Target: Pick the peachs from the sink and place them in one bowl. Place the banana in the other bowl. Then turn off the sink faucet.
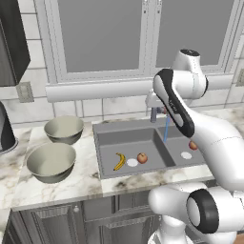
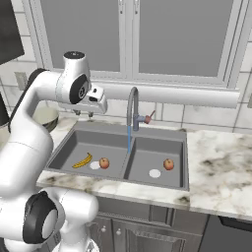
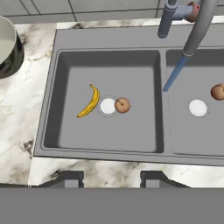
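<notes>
So far nothing is done: your claw point(image 2: 84, 114) hangs empty, fingers a little apart, above the sink point(image 3: 52, 96). Below it lie the banana point(image 3: 89, 101) and both peaches point(image 3: 122, 105); water runs.

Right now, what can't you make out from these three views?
- Right-basin peach: left base view, half hidden by the arm.
- Faucet: left base view, spout behind the arm; hand view, arch cut off by the top edge.
- Bowl: hand view, cut off by the left edge; its twin is out of that frame.
- Gripper: right base view, too small to judge the gap.
</notes>
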